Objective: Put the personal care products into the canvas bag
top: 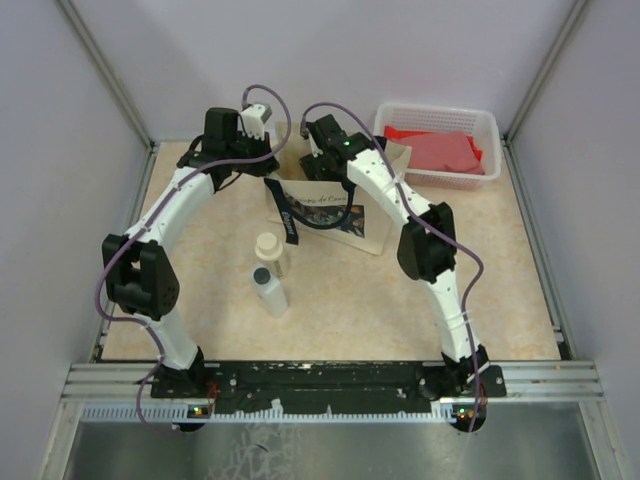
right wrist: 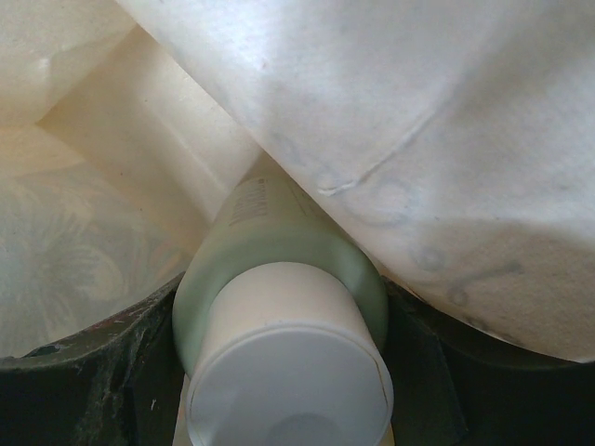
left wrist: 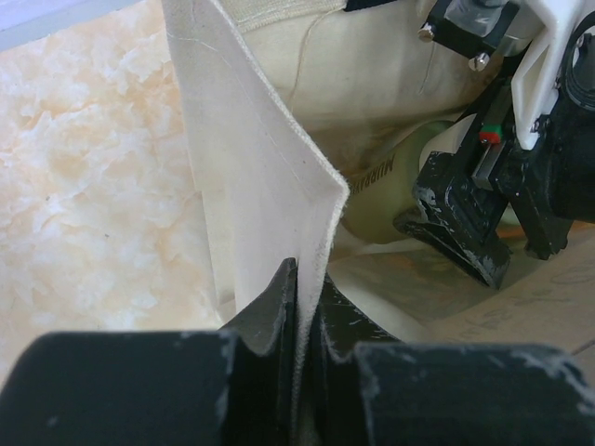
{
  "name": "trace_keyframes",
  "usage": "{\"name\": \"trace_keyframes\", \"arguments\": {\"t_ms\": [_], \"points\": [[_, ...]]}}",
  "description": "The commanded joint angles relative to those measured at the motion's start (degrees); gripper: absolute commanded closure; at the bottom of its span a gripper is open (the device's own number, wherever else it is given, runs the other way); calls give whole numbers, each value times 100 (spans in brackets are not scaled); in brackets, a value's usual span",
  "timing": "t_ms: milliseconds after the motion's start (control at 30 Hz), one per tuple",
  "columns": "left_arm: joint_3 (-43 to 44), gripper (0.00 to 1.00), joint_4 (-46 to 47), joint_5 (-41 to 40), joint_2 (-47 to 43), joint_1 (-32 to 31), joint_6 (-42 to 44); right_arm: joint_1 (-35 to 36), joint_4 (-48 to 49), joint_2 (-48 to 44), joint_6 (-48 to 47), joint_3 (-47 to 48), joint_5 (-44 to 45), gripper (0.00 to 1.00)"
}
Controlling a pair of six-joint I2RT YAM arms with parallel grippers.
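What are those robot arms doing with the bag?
The left arm holds the canvas bag open, jaws pinching its edge. The right arm reaches inside, jaws around an olive-green bottle. A beige bottle and a white bottle are on the table, not yet packed.

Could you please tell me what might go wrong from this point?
1. The left gripper pinches only the thin rim of the canvas bag; if it slips, the mouth may collapse onto the right gripper inside.
2. Canvas drapes over the olive-green bottle that the right gripper holds, so the fabric could snag it during release or withdrawal.
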Motion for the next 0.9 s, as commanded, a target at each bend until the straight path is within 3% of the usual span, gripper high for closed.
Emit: {"name": "trace_keyframes", "arguments": {"t_ms": [0, 267, 633, 867], "points": [[17, 100, 222, 23, -210, 63, -27, -133, -168, -47, -91, 90, -12, 55], [-25, 100, 250, 74, -189, 65, -41, -126, -163, 80, 7, 15, -148, 30], [-75, 100, 294, 79, -175, 65, -7, -124, 233, -423, 169, -78, -263, 15], [-62, 100, 303, 77, -130, 65, 54, -124, 661, -1622, 263, -519, 67, 11]]}}
